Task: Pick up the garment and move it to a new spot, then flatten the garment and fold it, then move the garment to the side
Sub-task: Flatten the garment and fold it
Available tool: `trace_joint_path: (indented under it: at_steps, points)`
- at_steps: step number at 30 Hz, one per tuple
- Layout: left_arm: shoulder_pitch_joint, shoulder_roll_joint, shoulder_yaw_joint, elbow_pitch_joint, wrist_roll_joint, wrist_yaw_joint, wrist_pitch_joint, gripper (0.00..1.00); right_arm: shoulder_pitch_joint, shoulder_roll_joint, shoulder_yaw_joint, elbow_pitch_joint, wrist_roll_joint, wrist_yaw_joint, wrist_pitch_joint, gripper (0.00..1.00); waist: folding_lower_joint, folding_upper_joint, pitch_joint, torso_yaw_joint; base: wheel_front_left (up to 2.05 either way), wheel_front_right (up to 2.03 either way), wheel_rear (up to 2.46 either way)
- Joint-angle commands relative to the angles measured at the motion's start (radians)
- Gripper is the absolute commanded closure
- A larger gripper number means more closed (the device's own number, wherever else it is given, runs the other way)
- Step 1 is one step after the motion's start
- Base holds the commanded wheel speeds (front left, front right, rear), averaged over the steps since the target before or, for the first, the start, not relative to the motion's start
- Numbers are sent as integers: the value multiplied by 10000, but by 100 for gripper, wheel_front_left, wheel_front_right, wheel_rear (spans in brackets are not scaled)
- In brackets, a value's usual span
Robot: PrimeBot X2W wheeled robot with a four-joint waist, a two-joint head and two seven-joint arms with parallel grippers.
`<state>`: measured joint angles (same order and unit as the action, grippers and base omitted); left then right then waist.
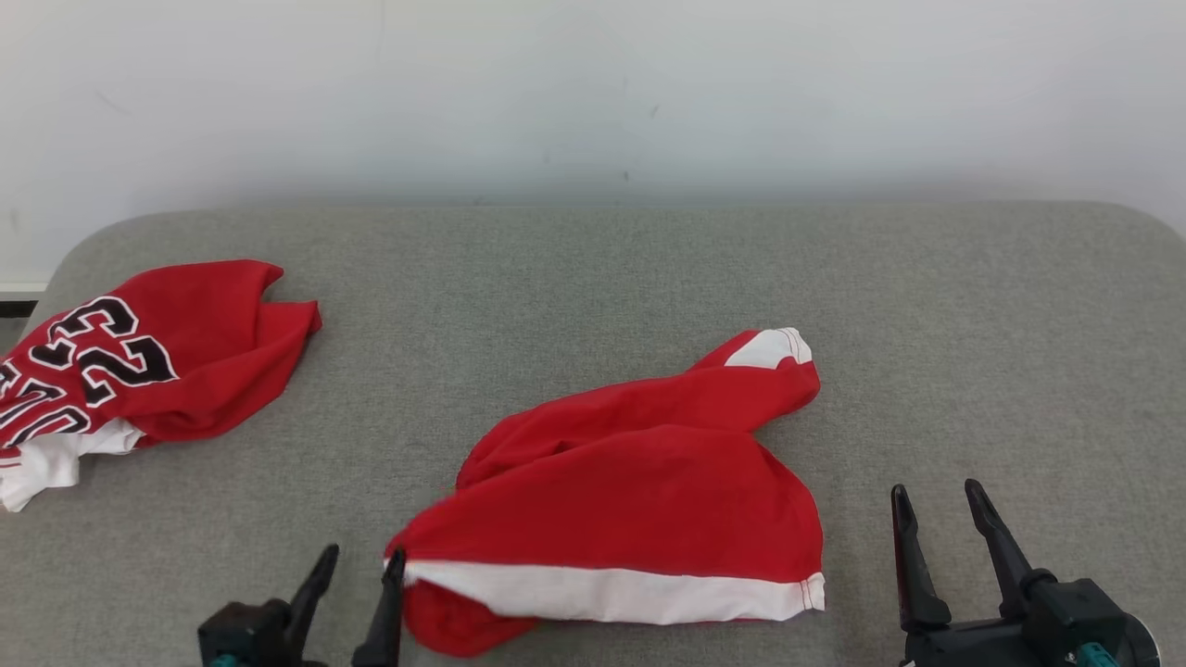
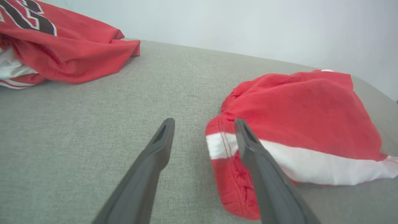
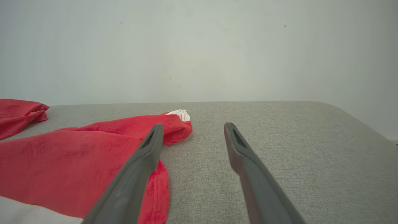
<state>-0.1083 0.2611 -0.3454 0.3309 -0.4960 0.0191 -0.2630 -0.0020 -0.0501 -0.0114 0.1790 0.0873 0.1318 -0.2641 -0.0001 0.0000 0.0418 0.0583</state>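
A numbered red jersey is lying at the desk's left edge, likely set aside. The left jaws are standing spread at the crumpled garment's white-banded corner near the front edge — seemingly freeing it for flattening — and the right jaws are waiting spread nearby.

Left gripper and right gripper both spread wide.

The red garment, white-banded, lies crumpled on the grey table; one end twists away.
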Motion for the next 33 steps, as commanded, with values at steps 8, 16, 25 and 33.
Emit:
trace_joint_path:
  at_steps: [8,16,25,33]
  points:
    - [495,-69,1137,-1426,501,61,-15,0,73,-3,-15,12,27,-23,-4,0,1,0,-175,151,0,0,0]
    - [901,-443,2495,-1872,1182,90,-15,0,216,-12,140,5,-206,-23,-4,0,1,0,-281,-88,0,0,0]
    - [1399,-1055,3147,-2100,2078,-184,-16,0,645,-197,160,-111,-345,-23,-4,0,1,0,-417,-279,0,0,0]
    - [1454,-1310,3377,-1867,2963,-453,-16,0,850,-201,276,-35,-429,-23,-3,0,1,0,-532,-299,0,0,0]
